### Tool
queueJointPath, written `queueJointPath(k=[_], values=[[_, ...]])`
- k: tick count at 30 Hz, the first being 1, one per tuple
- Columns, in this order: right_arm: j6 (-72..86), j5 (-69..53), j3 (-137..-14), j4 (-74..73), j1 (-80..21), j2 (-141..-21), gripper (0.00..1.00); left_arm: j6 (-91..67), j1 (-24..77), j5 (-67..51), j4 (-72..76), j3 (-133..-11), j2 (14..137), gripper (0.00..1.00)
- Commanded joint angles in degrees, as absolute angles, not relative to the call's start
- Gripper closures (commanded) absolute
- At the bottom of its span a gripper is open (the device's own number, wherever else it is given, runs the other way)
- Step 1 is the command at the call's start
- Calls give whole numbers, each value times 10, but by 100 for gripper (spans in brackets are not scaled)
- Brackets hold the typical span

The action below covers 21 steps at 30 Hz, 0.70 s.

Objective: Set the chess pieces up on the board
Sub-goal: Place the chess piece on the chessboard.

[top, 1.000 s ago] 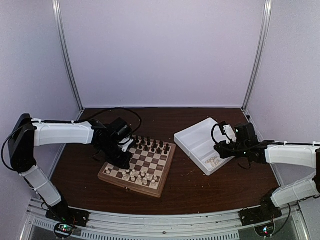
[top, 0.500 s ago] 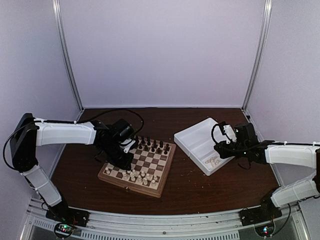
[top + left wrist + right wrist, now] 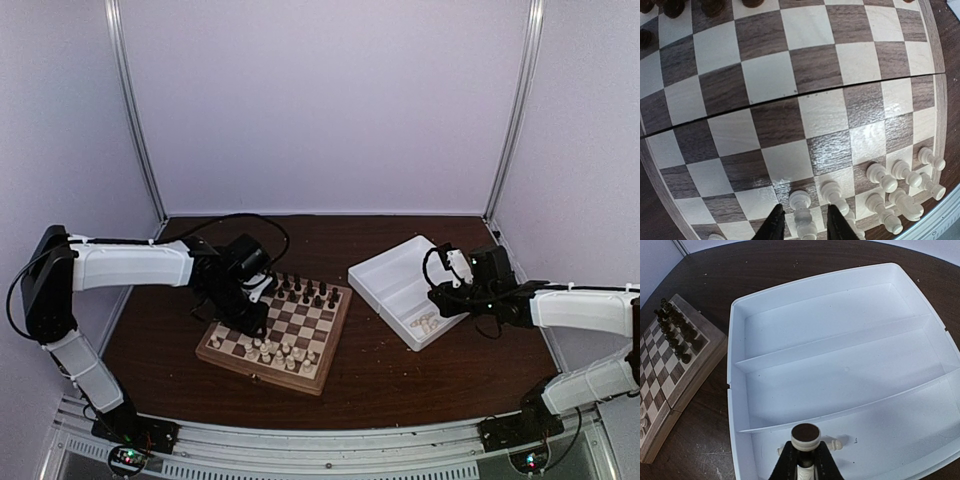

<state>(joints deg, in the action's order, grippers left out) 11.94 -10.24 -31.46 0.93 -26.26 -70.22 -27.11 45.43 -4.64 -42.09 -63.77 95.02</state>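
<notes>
Bearing everything, the dark surface [image 3: 400,385] is being shared by the board [image 3: 300,325] at the left and a white tray [image 3: 395,280] close beside it at the right. The board's far rows are being occupied by dark pieces [image 3: 300,290], while its near rows are being filled with the cream chess pieces [image 3: 275,350].

The left hand [image 3: 805,226] is being held low over the board's near edge, its fingers parted only narrowly and straddling one standing piece [image 3: 802,212]. A thin gap is showing on either side, so nothing is being gripped.

The right hand [image 3: 805,460] is being held above the tray's near compartment, closed on a cream piece [image 3: 805,436] whose dark round base is being turned toward the camera. A few loose pieces [image 3: 832,444] are lying in that compartment.

The step in hand is judged to be the placing of the light men. Next, the left hand is to be lifted straight up, clear of the neighbours, and the right's piece is to be carried across to an unfilled near square.
</notes>
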Motion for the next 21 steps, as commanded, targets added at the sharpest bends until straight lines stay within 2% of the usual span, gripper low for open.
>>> queueJointPath(k=[1, 7, 21], values=[[115, -102, -312, 15, -261, -703, 100, -269, 457, -29, -432, -662, 957, 69], [115, -103, -312, 15, -261, -703, 100, -269, 457, -12, -447, -670, 934, 66], [121, -118, -317, 10, -261, -699, 100, -254, 457, 61, -480, -697, 807, 65]])
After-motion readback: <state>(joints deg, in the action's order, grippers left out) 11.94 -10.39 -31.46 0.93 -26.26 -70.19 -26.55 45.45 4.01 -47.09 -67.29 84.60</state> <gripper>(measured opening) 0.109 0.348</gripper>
